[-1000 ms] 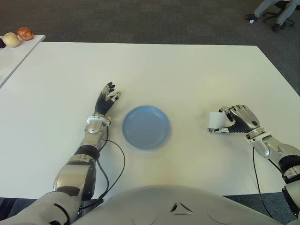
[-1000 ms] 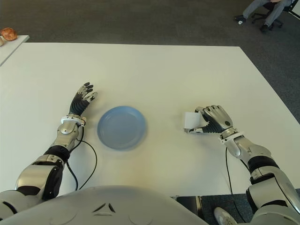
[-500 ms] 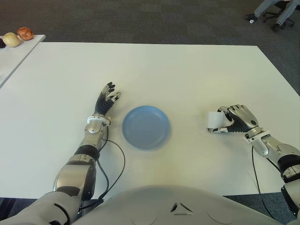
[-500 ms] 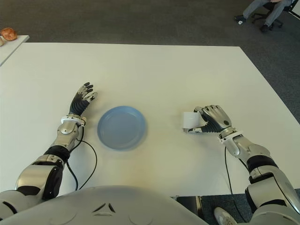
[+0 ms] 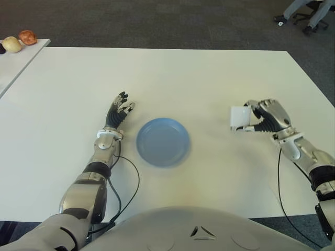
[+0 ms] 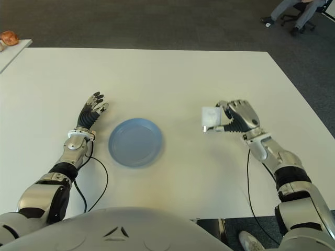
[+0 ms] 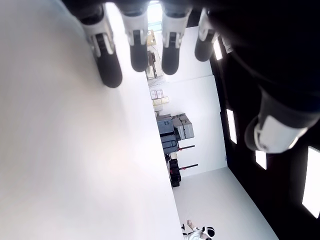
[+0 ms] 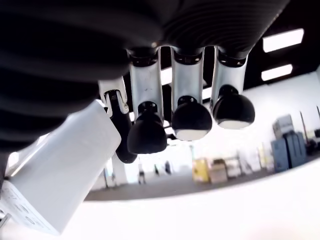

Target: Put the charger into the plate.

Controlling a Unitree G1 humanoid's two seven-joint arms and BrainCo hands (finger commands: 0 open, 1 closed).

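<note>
The right hand (image 5: pixel 266 116) is raised, fingers curled closed around the charger (image 5: pixel 240 117), well to the right of the plate (image 5: pixel 163 141). The left hand (image 5: pixel 119 110) shows left of the plate, fingers extended.

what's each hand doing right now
Left hand: open, holding nothing, left of the plate.
Right hand: shut on the charger, right of the plate.

No text or labels can be read.
</note>
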